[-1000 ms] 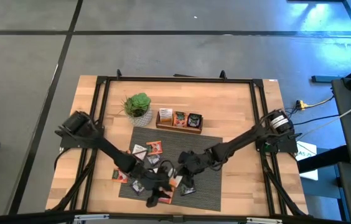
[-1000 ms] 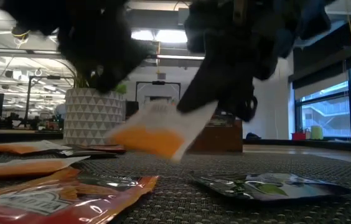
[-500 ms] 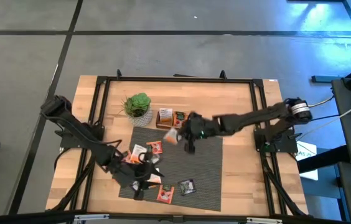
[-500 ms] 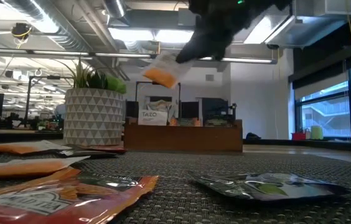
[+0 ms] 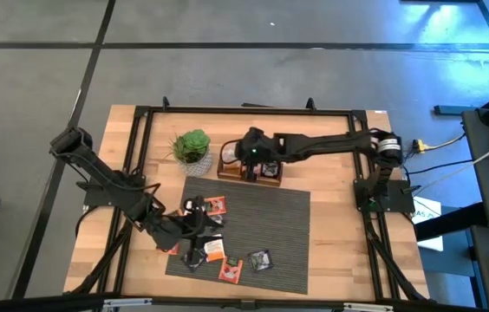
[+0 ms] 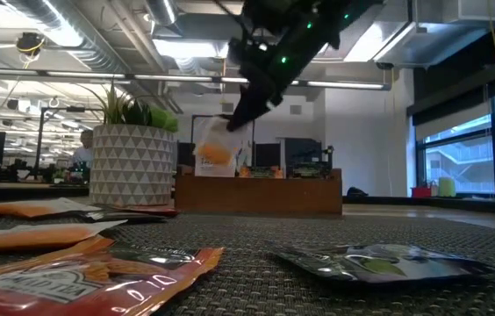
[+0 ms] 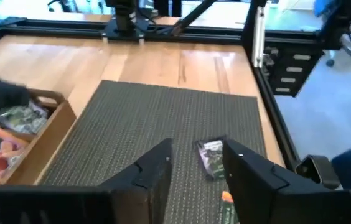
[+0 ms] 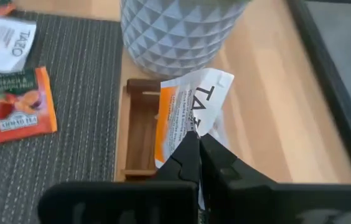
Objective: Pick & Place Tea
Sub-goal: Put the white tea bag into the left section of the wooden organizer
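My right gripper hovers over the brown wooden tray at the mat's far edge, shut on a white-and-orange tea sachet. In the low view that sachet hangs in the air above the tray. Other tea sachets lie flat on the dark mat: an orange-red one, a white one and a dark one. My left gripper stands open above the mat's near left part, touching nothing. My right gripper pinches the sachet by one edge between its two fingertips. The fingers slant downward, coming from the table's right side. The rest of the sachet sticks out beyond them, tilted and lifted clear, above the tray's end compartment beside the plant pot.
A green plant in a white patterned pot stands just left of the tray. The tray's other compartments hold sachets. A black frame runs around the wooden table. Bare mat lies at the right.
My right gripper has risen from the mat's near middle and swung toward the far edge and left, carrying the sachet over the tray while its wrist rolled. My left gripper has lifted off the near sachets and drawn back toward the table's left, staying open.
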